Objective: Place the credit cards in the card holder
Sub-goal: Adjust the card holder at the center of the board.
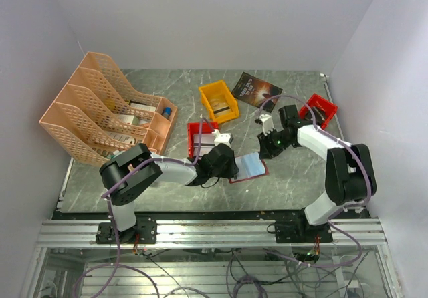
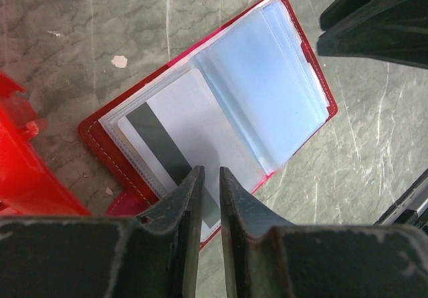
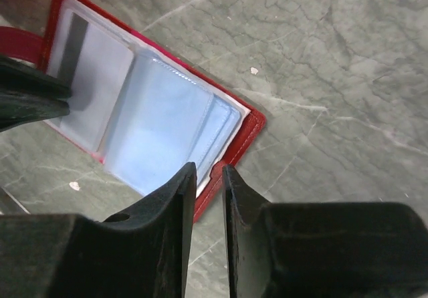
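Note:
The dark-red card holder point(image 1: 249, 166) lies open on the table between both grippers, its pale bluish pockets point(image 2: 267, 91) facing up. A white credit card with a dark stripe point(image 2: 180, 121) rests flat on its left page, also seen in the right wrist view point(image 3: 93, 77). My left gripper point(image 2: 212, 171) hovers over that card's near end with its jaws a narrow gap apart and nothing between them. My right gripper point(image 3: 208, 168) stands over the holder's right edge point(image 3: 244, 134), likewise narrowly open and empty. Each gripper's dark fingers point(image 2: 374, 17) show in the other's view.
A red bin point(image 1: 200, 137) sits just behind the left wrist, close on its left point(image 2: 27, 171). Further back are a yellow bin point(image 1: 219, 101), a dark booklet point(image 1: 257, 89), another red bin point(image 1: 319, 109) and an orange file rack point(image 1: 107, 107).

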Robot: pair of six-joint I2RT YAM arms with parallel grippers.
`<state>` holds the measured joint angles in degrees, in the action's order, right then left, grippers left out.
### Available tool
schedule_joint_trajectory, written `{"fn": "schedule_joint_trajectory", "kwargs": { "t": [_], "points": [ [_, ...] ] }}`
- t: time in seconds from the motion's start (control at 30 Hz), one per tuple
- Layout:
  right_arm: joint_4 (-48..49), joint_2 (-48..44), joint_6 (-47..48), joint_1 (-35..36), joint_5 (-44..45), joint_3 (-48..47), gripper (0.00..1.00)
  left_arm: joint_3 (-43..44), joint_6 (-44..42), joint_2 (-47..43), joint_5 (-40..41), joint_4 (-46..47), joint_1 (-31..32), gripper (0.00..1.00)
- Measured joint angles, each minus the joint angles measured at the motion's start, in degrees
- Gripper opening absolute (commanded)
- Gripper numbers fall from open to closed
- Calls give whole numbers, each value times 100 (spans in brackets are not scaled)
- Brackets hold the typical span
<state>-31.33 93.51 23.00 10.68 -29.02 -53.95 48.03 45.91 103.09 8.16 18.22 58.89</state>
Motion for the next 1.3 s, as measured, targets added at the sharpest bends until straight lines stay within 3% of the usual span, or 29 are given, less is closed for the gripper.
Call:
{"fn": "schedule_joint_trajectory", "kwargs": {
  "t": [0.1,0.2,0.3,0.4,0.57,1.3],
  "points": [
    [28,-348,15,-66,-223,66,12,17,-33,0,-42,-28,0,28],
    [66,-557,44,-109,-1021,70,1,33,-76,-48,-92,-109,0,28],
    [-133,-236,162,-28,-1880,-70,0,33,-142,-201,-101,-208,0,28],
    [-345,448,260,317,-2197,-326,0,33,-208,-442,-101,-219,0,28],
    [-319,651,90,907,-2070,-245,0,33,-238,-531,-122,-177,0,26],
    [-107,651,-177,885,-817,-203,0,11,-232,90,-238,164,-74,24]
  ]
}}
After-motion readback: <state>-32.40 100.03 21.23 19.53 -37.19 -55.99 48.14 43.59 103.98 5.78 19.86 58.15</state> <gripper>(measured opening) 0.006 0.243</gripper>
